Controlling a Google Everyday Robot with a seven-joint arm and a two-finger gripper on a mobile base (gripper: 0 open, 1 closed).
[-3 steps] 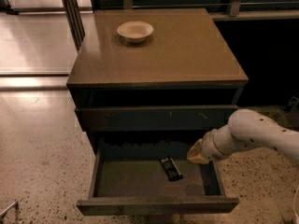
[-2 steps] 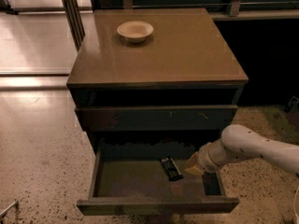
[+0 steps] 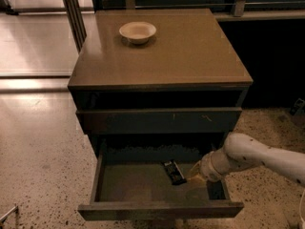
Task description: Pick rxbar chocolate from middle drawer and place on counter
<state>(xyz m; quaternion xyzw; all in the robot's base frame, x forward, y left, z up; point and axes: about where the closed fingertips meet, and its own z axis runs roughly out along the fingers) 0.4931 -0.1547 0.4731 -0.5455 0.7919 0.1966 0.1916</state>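
- Rxbar chocolate point(image 3: 174, 171): flat on drawer floor, not yet lifted.
- Middle drawer point(image 3: 157, 210): pulled open.
- End effector point(image 3: 194, 173): inside drawer, just beside bar; gripper partly open.
- Tabletop point(image 3: 190, 51): placement pending.

One rxbar chocolate point(image 3: 174, 172), one bowl point(image 3: 137, 32), one end effector point(image 3: 194, 175) in open middle drawer point(image 3: 133, 189).

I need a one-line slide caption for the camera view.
The gripper is inside the open middle drawer, beside the rxbar chocolate.
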